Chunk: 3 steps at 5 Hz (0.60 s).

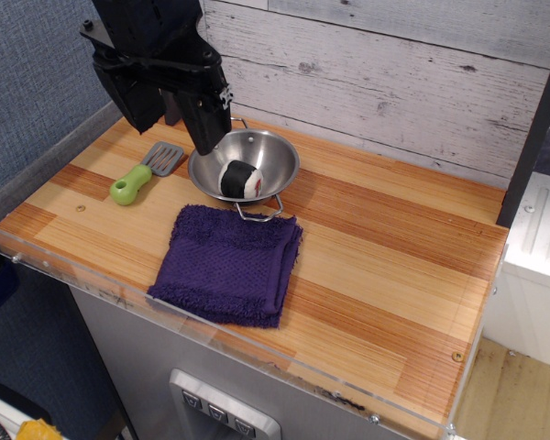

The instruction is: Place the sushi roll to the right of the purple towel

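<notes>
Roll point(239, 179) sits in the bowl point(273, 151), just behind the towel point(229, 264).

My tool point(204, 137) hangs at the bowl's left rim, and its fingers are wide apart. The roll looks light and firm, a small toy cylinder; I'd guess the black wrap is a bit slick, so I'd pinch across its round sides. Count: one roll, one bowl, one towel, one spatula point(145, 174) on the worktop point(394, 247).
</notes>
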### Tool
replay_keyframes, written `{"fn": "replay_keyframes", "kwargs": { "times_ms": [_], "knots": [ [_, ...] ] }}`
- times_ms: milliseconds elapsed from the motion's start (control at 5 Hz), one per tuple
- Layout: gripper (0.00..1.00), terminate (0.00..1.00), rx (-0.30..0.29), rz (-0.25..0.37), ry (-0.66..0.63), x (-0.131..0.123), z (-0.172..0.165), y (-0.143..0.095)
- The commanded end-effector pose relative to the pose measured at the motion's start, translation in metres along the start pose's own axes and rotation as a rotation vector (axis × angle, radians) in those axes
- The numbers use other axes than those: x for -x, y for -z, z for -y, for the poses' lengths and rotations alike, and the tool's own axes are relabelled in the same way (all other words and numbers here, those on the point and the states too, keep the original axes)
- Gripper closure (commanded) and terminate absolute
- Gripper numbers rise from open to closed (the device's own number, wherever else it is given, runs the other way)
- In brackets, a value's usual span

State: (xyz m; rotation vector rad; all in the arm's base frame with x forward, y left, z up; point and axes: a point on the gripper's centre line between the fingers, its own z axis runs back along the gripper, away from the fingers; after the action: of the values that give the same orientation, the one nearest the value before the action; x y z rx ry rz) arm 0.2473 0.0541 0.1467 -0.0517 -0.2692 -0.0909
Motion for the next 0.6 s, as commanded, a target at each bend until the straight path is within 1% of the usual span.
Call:
{"fn": "replay_keyframes", "kwargs": {
  "times_ms": [0, 200, 400],
  "knots": [
    [0.0, 0.0, 0.0, 0.0, 0.0, 0.0, 0.0, 0.0],
    [0.0, 0.0, 0.005, 0.006, -0.06, -0.028, -0.001, 0.012],
    [0.0, 0.0, -0.018, -0.001, -0.061, -0.054, 0.005, 0.022]
  ]
}}
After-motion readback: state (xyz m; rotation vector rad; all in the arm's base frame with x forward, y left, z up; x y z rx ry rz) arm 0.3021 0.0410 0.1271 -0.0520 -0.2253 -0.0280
